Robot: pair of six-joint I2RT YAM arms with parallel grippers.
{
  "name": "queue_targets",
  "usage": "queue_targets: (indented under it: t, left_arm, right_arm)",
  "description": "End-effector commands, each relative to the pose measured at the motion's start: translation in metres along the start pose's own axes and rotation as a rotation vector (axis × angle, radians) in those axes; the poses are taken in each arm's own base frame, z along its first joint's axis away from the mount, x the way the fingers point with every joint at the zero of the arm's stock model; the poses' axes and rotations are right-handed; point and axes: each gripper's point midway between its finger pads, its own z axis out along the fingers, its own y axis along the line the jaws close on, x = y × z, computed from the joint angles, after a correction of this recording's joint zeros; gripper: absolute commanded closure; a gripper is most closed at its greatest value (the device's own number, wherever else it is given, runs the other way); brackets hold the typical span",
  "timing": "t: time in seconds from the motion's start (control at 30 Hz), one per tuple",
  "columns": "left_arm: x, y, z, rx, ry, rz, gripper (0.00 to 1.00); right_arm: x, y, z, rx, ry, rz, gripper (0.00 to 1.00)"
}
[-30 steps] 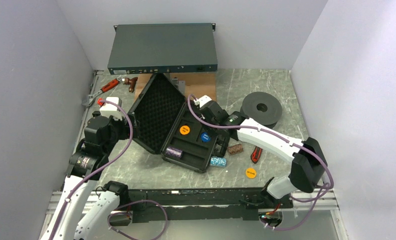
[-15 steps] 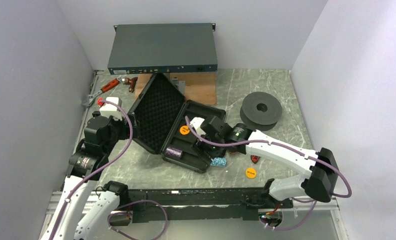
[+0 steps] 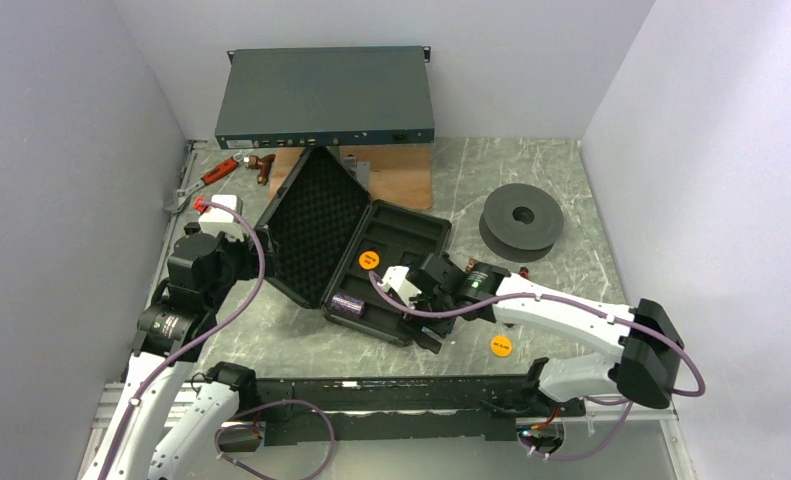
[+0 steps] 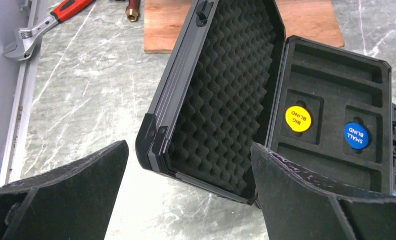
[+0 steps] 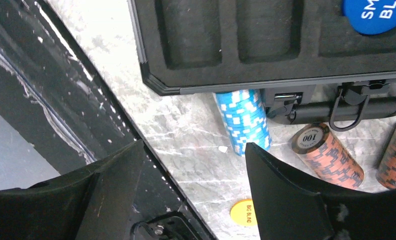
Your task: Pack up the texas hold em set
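Because the teal roll (image 5: 243, 120) lies on the table (image 5: 195, 127) right under my right gripper (image 5: 193, 150), this is the arm to pick it up. My right fingers stand wide apart and hold nothing. The roll is not between them, but ahead of the tip of the right finger. Its long side points away from the case (image 3: 411, 215). One end is right up at the side with the handle (image 5: 331, 107), and I cannot tell if it touches. My right finger is in line with the roll, not beside it, so I think going down and squeezing would not catch it.

My left gripper (image 4: 188, 146) is wide open too, with nothing in it. It hangs left of the lid (image 4: 226, 100), well apart from the roll.

The case lies open with its lid up. Inside, a yellow disc (image 4: 298, 119) and a blue disc (image 4: 356, 135) each sit in a round hole, and a purple roll (image 3: 347, 305) lies in a near slot. The slots nearest the teal roll are bare. Brown rolls (image 5: 328, 155) and an orange disc (image 5: 246, 212) lie on the table, not yet packed.
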Motion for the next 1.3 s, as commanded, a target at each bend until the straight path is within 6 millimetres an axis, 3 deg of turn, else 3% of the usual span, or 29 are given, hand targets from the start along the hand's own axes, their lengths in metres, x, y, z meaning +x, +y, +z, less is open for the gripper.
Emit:
queue_targets:
  t: [0.0, 0.17, 0.33, 0.53, 1.07, 1.27]
  left_arm:
    - [-0.009, -0.003, -0.002, 0.018, -0.042, 0.000, 0.01]
    - [-0.009, -0.003, -0.002, 0.019, -0.040, 0.000, 0.01]
    - [-0.009, -0.003, -0.001, 0.018, -0.038, 0.001, 0.01]
    - [-0.007, -0.003, 0.000, 0.018, -0.030, 0.002, 0.01]
    - [-0.005, -0.004, 0.004, 0.020, -0.015, 0.004, 0.01]
    - [-0.004, -0.003, 0.004, 0.015, -0.012, 0.004, 0.01]
  right_arm:
    - [-0.032, 0.002, -0.020, -0.002, -0.218, -0.177, 0.08]
    - [-0.029, -0.006, -0.012, 0.028, -0.211, -0.267, 0.07]
    - [-0.007, -0.005, 0.007, -0.010, -0.093, -0.329, 0.08]
    - [-0.001, -0.011, 0.020, 0.006, -0.078, -0.360, 0.08]
    - [0.015, -0.043, 0.043, 0.135, -0.011, -0.353, 0.10]
    - [0.020, -0.047, 0.051, 0.121, 0.006, -0.344, 0.13]
